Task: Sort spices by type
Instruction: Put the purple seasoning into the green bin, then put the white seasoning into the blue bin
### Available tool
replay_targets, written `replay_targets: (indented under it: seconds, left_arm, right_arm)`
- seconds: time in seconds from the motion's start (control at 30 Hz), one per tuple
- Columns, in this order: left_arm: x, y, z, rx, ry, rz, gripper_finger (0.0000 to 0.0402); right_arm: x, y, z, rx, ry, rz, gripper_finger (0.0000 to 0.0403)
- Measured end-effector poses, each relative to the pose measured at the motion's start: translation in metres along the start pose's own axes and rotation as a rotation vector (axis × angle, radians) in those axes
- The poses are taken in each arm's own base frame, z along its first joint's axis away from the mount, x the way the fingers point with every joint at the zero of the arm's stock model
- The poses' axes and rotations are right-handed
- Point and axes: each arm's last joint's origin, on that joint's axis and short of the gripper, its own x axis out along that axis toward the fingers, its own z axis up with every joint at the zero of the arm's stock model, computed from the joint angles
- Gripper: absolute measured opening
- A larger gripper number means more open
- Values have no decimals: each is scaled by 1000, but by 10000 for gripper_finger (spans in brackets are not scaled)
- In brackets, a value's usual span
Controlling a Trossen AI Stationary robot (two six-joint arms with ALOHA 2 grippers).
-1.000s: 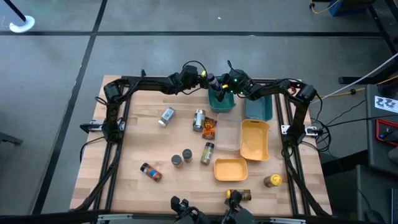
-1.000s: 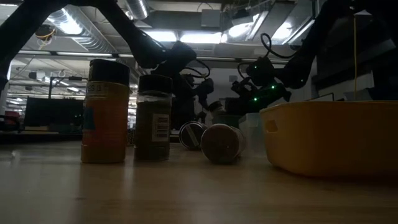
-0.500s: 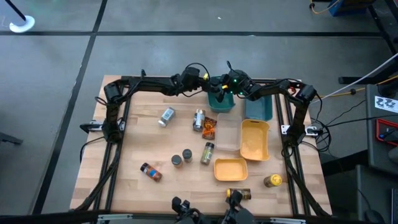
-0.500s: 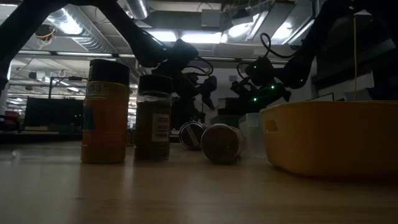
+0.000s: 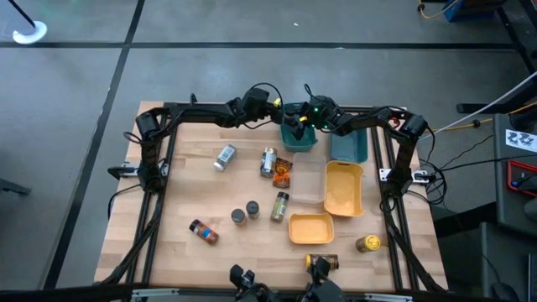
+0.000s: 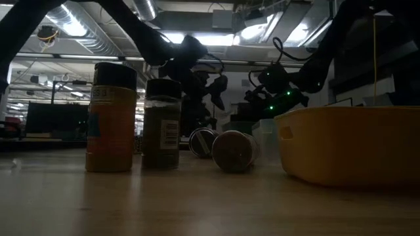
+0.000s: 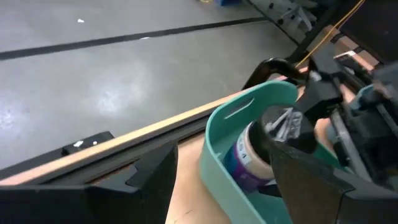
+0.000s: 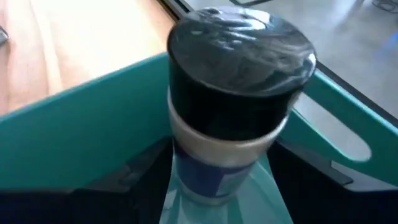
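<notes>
Left gripper [image 7: 217,180] has lifted off the teal bin [image 7: 219,163], jaws apart and empty. You've got a wood table [image 5: 180,197], grey floor behind. Right gripper [image 5: 304,122] reaches into the bin, opening around the dark-lidded jar [image 8: 233,93], which sits upright between its jaws.

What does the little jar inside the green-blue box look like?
The jar is a small round bottle with a dark, shiny lid, a pale band under it, and a blue-purple label. It stands about upright inside the teal bin at the table's far edge. The right claw reaches into the bin around its lower part, though whether the fingers squeeze it can't be seen. The left claw hangs open just outside the bin, not touching.
</notes>
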Motion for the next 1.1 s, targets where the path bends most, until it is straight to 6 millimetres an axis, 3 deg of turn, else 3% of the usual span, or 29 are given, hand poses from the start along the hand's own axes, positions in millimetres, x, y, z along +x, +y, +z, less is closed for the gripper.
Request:
replay_targets:
  seconds: [0.2, 0.47, 0.67, 1.1]
  left_arm:
    - [-24, -5, 13, 24, 19, 1, 239]
    - [-54, -18, 7, 87, 151, 15, 239]
    - [-88, -20, 5, 145, 282, 48, 239]
    - [-140, -9, -27, 264, 708, 255, 239]
  right_arm:
    - [-12, 0, 10, 0, 10, -24, 257]
    - [-31, 1, 18, 6, 77, -35, 257]
    - [-47, 3, 21, 14, 144, -26, 257]
    - [-86, 6, 34, 21, 199, -18, 257]
